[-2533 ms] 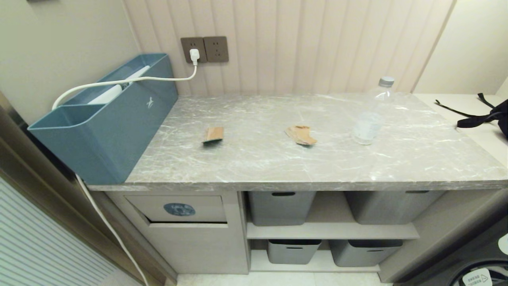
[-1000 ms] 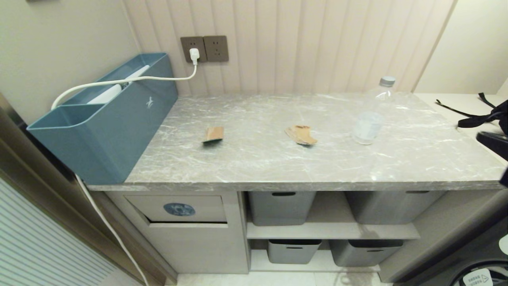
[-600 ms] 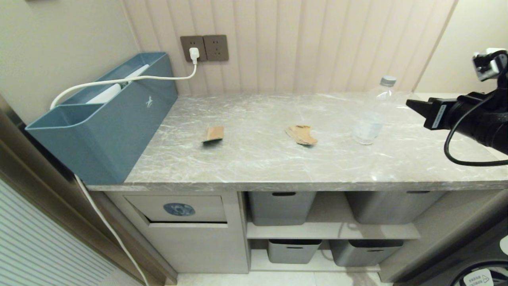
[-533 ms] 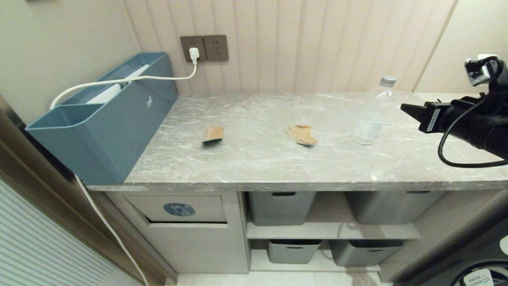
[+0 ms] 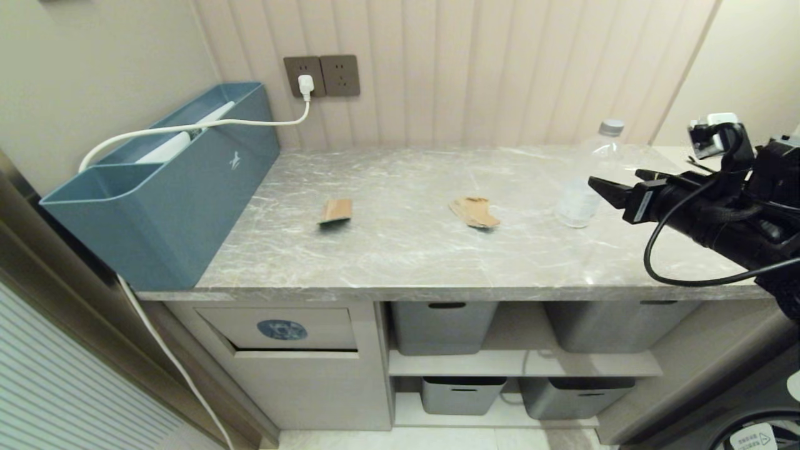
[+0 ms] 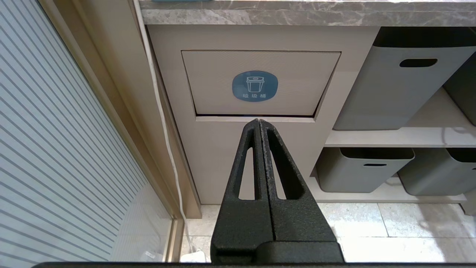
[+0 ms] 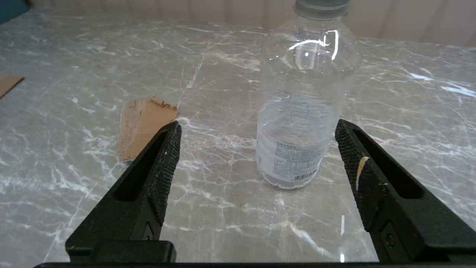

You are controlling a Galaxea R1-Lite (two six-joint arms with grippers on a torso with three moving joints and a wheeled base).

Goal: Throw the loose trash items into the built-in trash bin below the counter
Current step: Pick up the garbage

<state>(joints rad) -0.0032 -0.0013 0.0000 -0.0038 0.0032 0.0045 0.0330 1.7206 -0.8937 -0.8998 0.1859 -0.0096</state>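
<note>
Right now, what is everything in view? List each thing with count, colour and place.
water bottle: 1, clear, grey cap, upright on counter, right.
cardboard scrap: 1, brown, counter middle.
card piece: 1, tan, counter left.
trash bin flap: 1, beige, blue sticker, below counter.
box: 1, teal-blue, counter's left end.
baskets: 4, grey, shelves.
sockets: 2, dark, wall; white cable plugged in.
right gripper: open, facing bottle, apart.
left gripper: shut, before flap.

Blue oval sticker (image 6: 255, 86) on trash bin flap (image 6: 260, 61): white bin icon, three Chinese characters; bottle label (image 7: 288, 163) print unreadable.
</note>
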